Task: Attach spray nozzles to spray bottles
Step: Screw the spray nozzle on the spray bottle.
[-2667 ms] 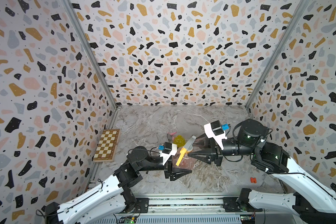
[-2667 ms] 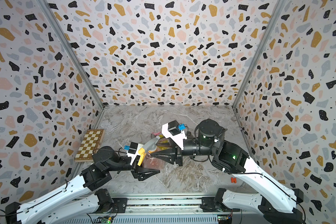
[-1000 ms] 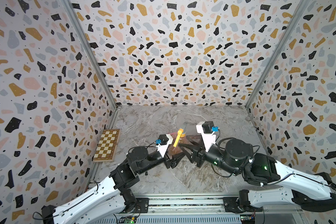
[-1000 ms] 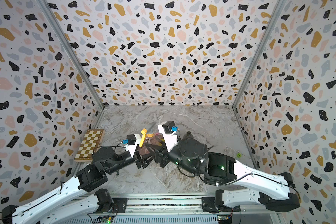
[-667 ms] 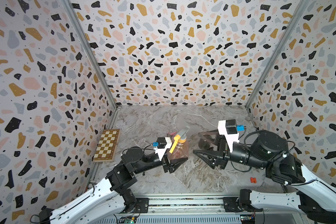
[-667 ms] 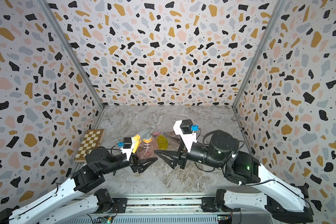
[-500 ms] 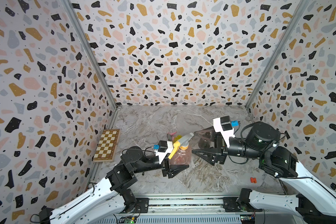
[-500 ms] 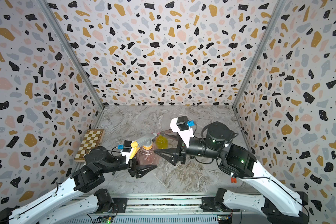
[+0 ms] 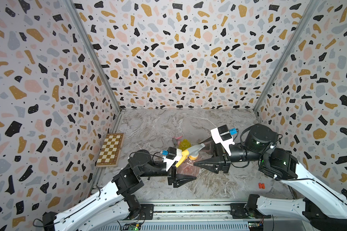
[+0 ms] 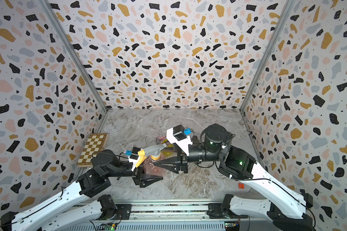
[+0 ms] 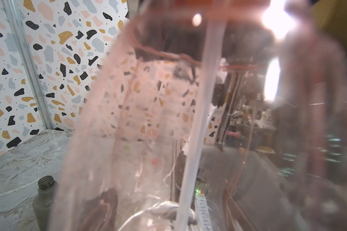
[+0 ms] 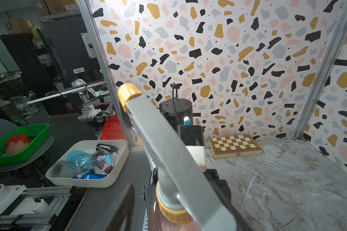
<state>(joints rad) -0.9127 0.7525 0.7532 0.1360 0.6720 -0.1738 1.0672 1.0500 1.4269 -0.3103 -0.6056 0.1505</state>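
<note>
The pale pink bottle is pinched by its belly in the left gripper's jaws, near the front middle of the bench. The left wrist view looks through the bottle's wall at the dip tube running down inside. The grey nozzle with the orange trigger sits on the bottle's neck, spout toward the left arm. The right gripper's jaws stand spread on either side of the nozzle's orange collar. In the right wrist view one finger is clear of the collar, and the other is hidden behind the nozzle head. The yellow bottle stands just behind, and the smoky grey bottle stands uncapped on the bench.
</note>
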